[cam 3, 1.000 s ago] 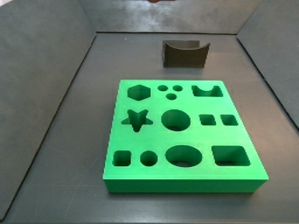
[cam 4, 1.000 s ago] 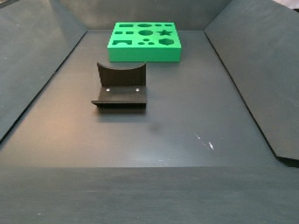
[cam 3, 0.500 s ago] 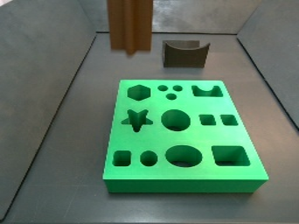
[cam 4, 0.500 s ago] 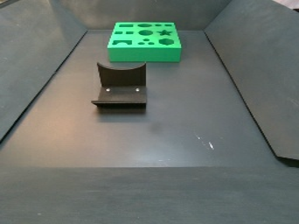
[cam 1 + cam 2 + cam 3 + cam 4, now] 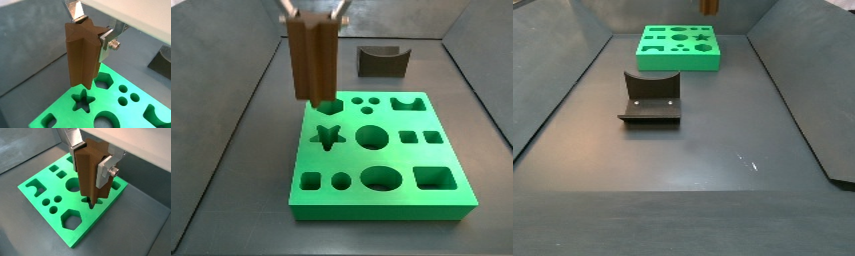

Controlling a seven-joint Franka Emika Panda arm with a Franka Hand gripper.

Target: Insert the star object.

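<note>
The dark grey floor (image 5: 714, 190) carries two things: the green board (image 5: 378, 150), lying flat directly beneath the gripper (image 5: 310, 10), and the fixture (image 5: 649, 98), standing well apart from the gripper and clear of the board

Dark grey floor (image 5: 687, 170) (few pale scratches), grey walls (image 5: 800, 80) sloping around; even, soft light.

Dark fixture (image 5: 651, 97) near green board (image 5: 679, 47)

Brown star object (image 5: 83, 52) in gripper (image 5: 91, 27) – green board (image 5: 378, 150) – dark fixture (image 5: 649, 97).
</note>
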